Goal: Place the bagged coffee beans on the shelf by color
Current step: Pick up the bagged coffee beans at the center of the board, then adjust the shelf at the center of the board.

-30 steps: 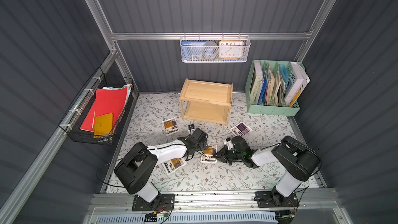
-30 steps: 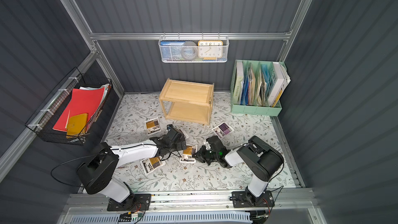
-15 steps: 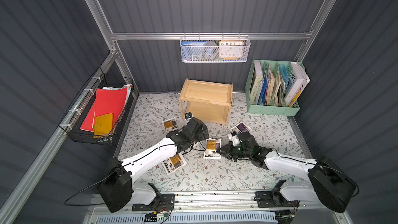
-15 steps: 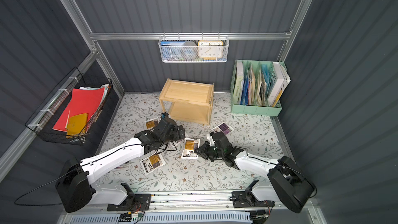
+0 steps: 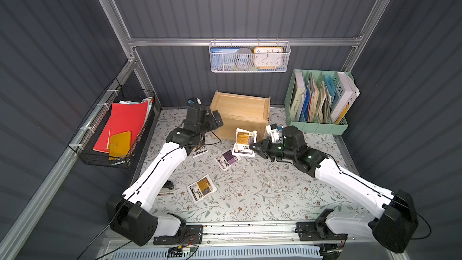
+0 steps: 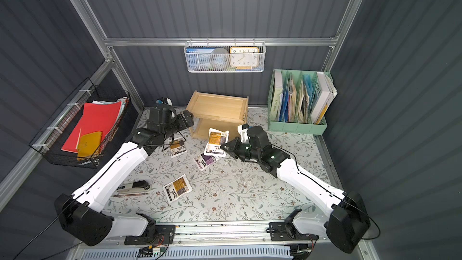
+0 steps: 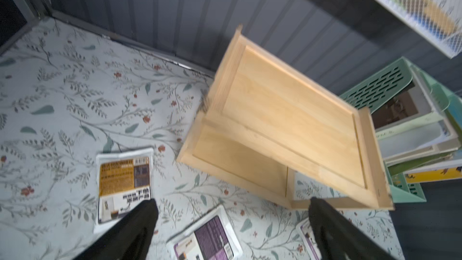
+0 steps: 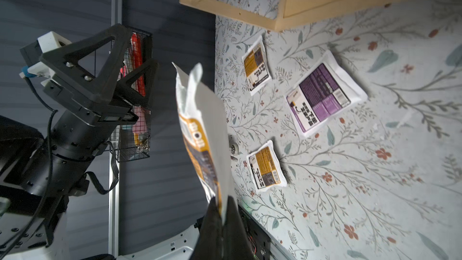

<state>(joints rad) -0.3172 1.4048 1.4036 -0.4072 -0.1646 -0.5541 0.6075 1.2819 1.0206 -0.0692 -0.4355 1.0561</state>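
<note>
My right gripper (image 5: pixel 251 147) (image 6: pixel 223 147) (image 8: pixel 221 211) is shut on the lower edge of a yellow-orange coffee bean pouch (image 5: pixel 243 139) (image 6: pixel 217 139) (image 8: pixel 203 131), holding it upright in the air just in front of the wooden shelf (image 5: pixel 240 111) (image 6: pixel 217 107) (image 7: pixel 287 121). My left gripper (image 5: pixel 216 121) (image 6: pixel 187 121) (image 7: pixel 232 201) hangs open and empty at the shelf's left end. On the floor lie a purple pouch (image 5: pixel 228 158) (image 7: pixel 207 238) and two yellow-orange pouches (image 5: pixel 201 188) (image 6: pixel 178 146). Another purple pouch (image 7: pixel 306 231) shows partly behind a finger.
A mint-green file organizer (image 5: pixel 317 126) with books stands right of the shelf. A white mesh basket (image 5: pixel 250 57) with a clock hangs on the back wall. A black wire basket (image 5: pixel 117 126) with red folders hangs on the left wall. A stapler-like object (image 6: pixel 133 186) lies under the left arm.
Both arms have stretched out and risen toward the shelf. The right gripper has carried the yellow-orange pouch up off the floor to the shelf's front. The left gripper has moved to the shelf's left end.
</note>
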